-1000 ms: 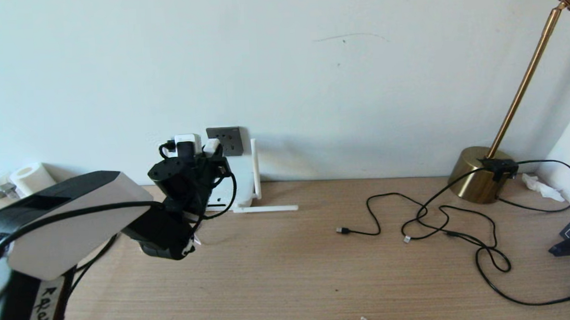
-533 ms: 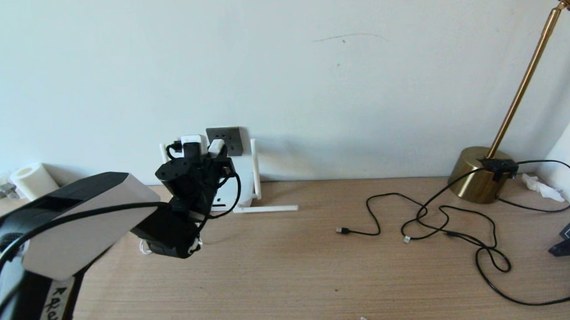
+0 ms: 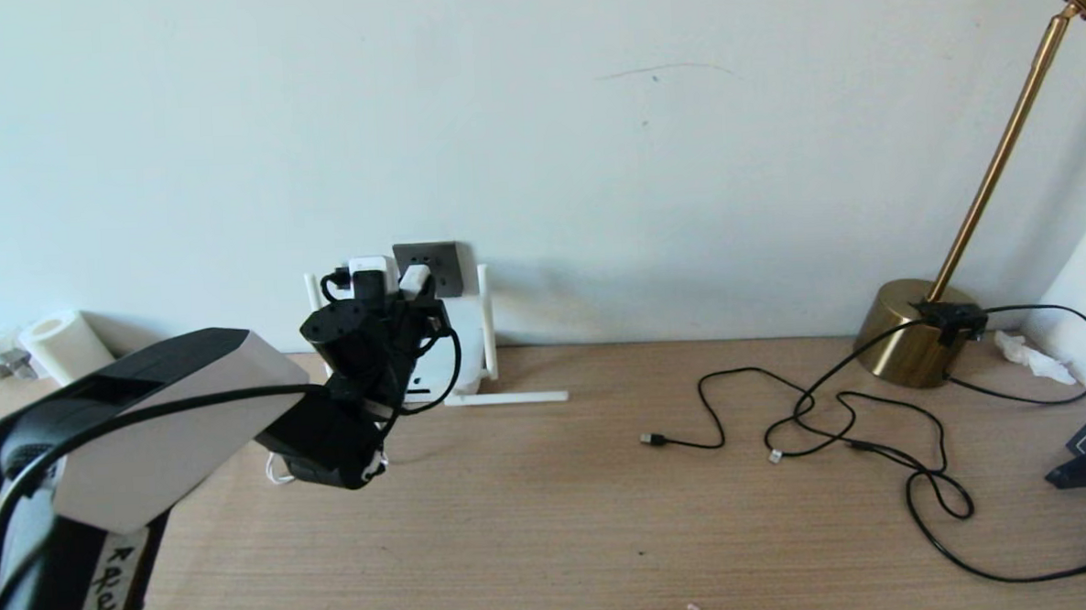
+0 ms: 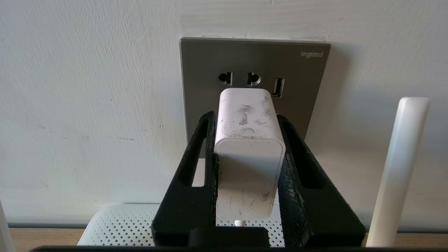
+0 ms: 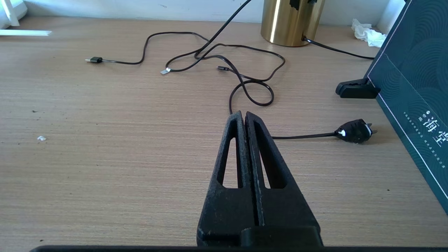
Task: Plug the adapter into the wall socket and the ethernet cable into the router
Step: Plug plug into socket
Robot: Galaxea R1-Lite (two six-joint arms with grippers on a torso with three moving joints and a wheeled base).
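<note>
A white wall fills most of the left wrist view. Mounted on it is the wall socket (image 4: 254, 75), a dark grey square plate with two round pin holes, a small slot beside them and the word "legrand" in one corner. The left gripper (image 4: 246, 140) holds the adapter (image 4: 248, 157), a scuffed white block, its black jaws pressed against both sides of it. The front end of the adapter sits right at the face of the plate, just under the pin holes. Beneath the gripper lies the router (image 4: 119, 224), white with a dotted top, resting on the table (image 4: 35, 238). One white antenna (image 4: 399, 168) stands upright beside the gripper.
</note>
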